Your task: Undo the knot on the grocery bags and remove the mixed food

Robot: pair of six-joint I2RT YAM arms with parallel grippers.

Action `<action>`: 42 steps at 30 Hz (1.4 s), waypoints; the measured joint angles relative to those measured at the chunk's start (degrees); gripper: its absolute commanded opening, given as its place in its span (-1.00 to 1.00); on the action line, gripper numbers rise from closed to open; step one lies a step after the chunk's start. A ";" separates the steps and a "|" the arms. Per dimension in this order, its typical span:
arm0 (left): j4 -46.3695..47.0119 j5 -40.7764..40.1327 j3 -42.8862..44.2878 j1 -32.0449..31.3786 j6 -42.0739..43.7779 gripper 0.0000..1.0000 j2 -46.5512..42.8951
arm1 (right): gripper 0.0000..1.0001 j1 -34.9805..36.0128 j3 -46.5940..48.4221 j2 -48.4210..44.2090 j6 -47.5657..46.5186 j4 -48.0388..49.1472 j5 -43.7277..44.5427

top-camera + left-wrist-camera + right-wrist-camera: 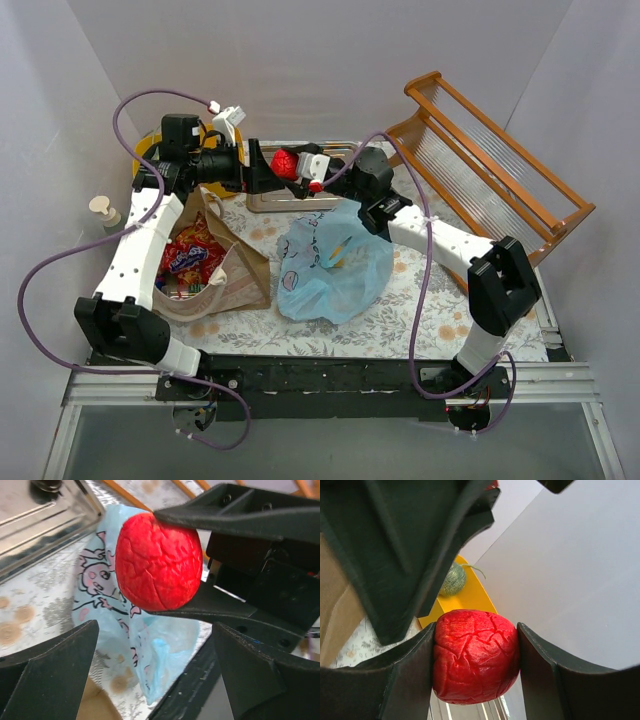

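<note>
Right end effector (476,677), nearest the lens in its wrist view, is pinching the red round item (472,652) squarely across its widest part, one finger on each side. The item is held aloft toward the back of the counter (430,300), near the metal tray (262,204) and touching neither bag. Left end effector (157,680) faces it from just beside, fingers spread wide with nothing between them; this is judged a handover or a stand-by position.

The item's skin is bright red, glossy and crazed with fine cracks. It shows no dent under the grip, so it reads as firm.

Light blue plastic bag (330,268) lies slack mid-counter with its mouth apparently loosened; whether a knot remains cannot be told. Brown paper bag (238,268) stands open beside it, a red snack packet (190,258) showing inside. Green netted melon (453,580) sits in the yellow tub (467,600).
</note>
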 measured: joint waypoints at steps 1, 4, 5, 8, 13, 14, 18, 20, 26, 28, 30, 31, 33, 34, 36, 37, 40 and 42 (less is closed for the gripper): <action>1.53 2.80 -0.83 0.87 -1.38 0.89 0.46 | -0.97 -0.02 -0.28 -0.28 -1.40 -0.87 -0.33; 5.11 9.25 -2.45 3.45 -5.03 0.88 1.88 | -0.97 0.52 -0.57 -0.37 -5.27 -3.43 -1.25; 5.97 10.71 -2.64 3.91 -5.79 0.88 2.21 | -0.97 0.66 -0.68 -0.37 -6.16 -4.09 -1.40; 8.94 14.93 -2.99 5.22 -8.24 0.88 3.13 | -0.97 1.11 -0.85 -0.37 -8.00 -6.14 -1.66; 12.02 17.94 -4.00 5.31 -9.92 0.89 3.13 | -0.97 1.77 -0.90 -0.37 -8.41 -6.80 -1.66; 12.41 18.05 -4.55 5.29 -9.97 0.88 3.06 | -0.97 1.84 -0.90 -0.37 -8.31 -6.71 -1.62; 12.68 18.01 -6.69 5.29 -9.92 0.76 3.04 | -0.97 2.12 -0.66 -0.35 -7.45 -6.19 -1.62; 12.72 17.86 -7.21 5.29 -9.97 0.59 3.04 | -0.97 2.21 -0.13 -0.33 -7.26 -6.12 -1.64; 15.54 18.47 -7.30 5.29 -11.04 -0.09 3.48 | -0.87 2.89 1.27 -0.13 -7.13 -5.53 -1.33; 16.70 18.93 -7.30 5.29 -11.80 -0.31 3.98 | -0.33 2.82 1.55 0.17 -7.23 -5.73 -0.81; 18.18 20.11 -7.30 5.29 -12.44 -0.70 4.98 | 0.95 2.75 1.81 0.31 -7.17 -6.45 0.22; 18.58 20.44 -7.30 5.31 -12.81 -0.93 5.46 | 0.96 2.75 1.81 0.31 -6.75 -6.78 0.61; 20.33 20.50 -7.21 5.42 -13.14 -1.00 6.75 | 0.96 3.02 1.86 0.31 -5.44 -7.15 1.68; 20.74 20.04 -7.02 5.55 -13.05 -1.00 7.39 | 0.96 3.21 1.88 0.28 -5.03 -7.28 2.40; 20.68 16.31 -6.14 6.03 -12.24 -1.00 8.41 | 0.96 3.52 1.79 -0.39 -4.02 -8.90 5.11; 20.55 13.77 -5.31 6.38 -11.37 -1.00 8.85 | 0.96 3.69 1.01 -1.49 -3.17 -9.57 6.93; 20.98 2.10 -1.25 7.56 -8.68 -1.00 10.69 | 0.94 3.74 -4.48 -8.02 -1.88 -11.50 10.88; 22.25 -5.99 2.10 8.35 -7.56 -1.00 12.70 | 0.91 3.69 -7.87 -14.34 -1.29 -14.45 12.94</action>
